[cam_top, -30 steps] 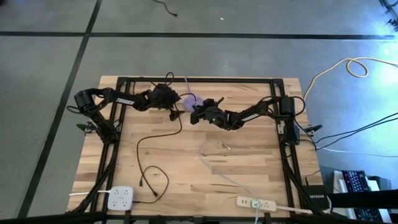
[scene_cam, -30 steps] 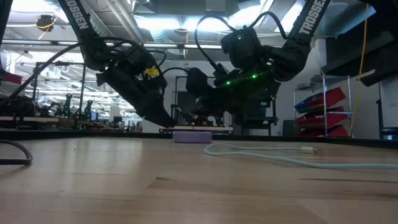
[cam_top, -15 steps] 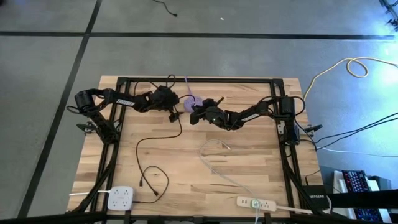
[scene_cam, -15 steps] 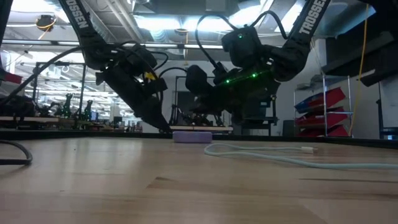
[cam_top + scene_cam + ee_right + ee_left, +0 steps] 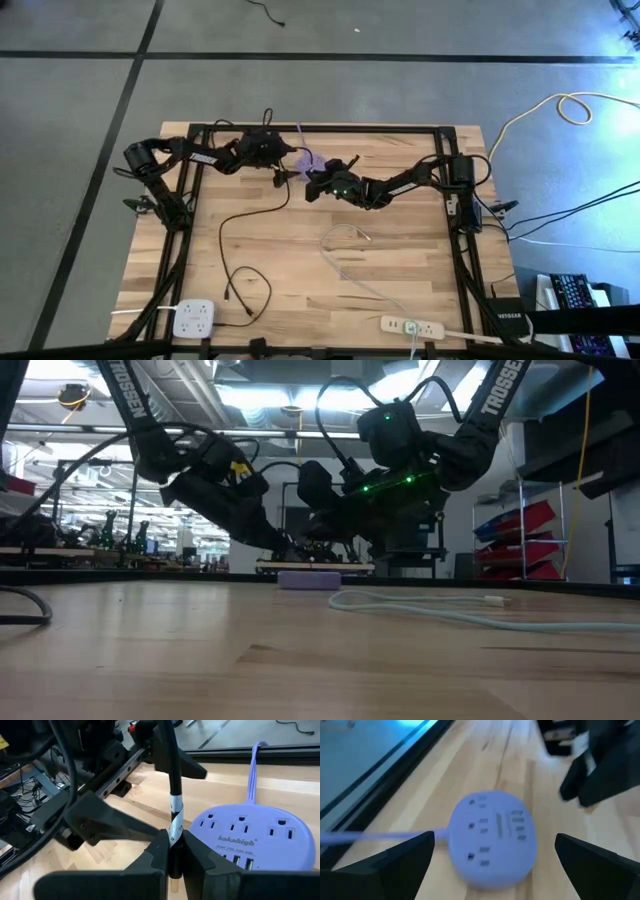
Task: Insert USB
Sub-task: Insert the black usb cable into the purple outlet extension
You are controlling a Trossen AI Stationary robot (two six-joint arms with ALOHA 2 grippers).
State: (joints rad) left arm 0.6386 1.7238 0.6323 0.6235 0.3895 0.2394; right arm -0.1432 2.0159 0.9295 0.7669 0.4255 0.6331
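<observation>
A round purple power strip (image 5: 308, 160) lies flat near the table's far edge, its USB ports (image 5: 239, 861) on the face toward my right gripper; it also shows in the low view (image 5: 310, 579). My right gripper (image 5: 313, 183) hovers just on its near side, shut on a black USB cable (image 5: 228, 240). My left gripper (image 5: 495, 851) is open and points at the power strip (image 5: 492, 832) from the table's left, one finger on either side of it and above it (image 5: 280, 545). The cable's plug tip is hidden by my right fingers. My right gripper pinches the black cable between its two fingers, just below a white label band (image 5: 175, 827) near the cable's end. The fingers (image 5: 159, 851) come from the table's right, roughly level, across the cable. The held end is lifted clear, and the rest trails down onto the table toward the near left.
A pale cable (image 5: 345, 255) loops across the table's middle. Near the front edge lie a white square power strip (image 5: 195, 318) and a white bar strip (image 5: 412, 325). Black frame rails (image 5: 190, 200) run along the table's left, right and far sides.
My left gripper has risen and drawn back toward the far edge. It has tipped from steeply downward to a flatter slant and now points at the purple strip. My right gripper has stayed put with the cable.
</observation>
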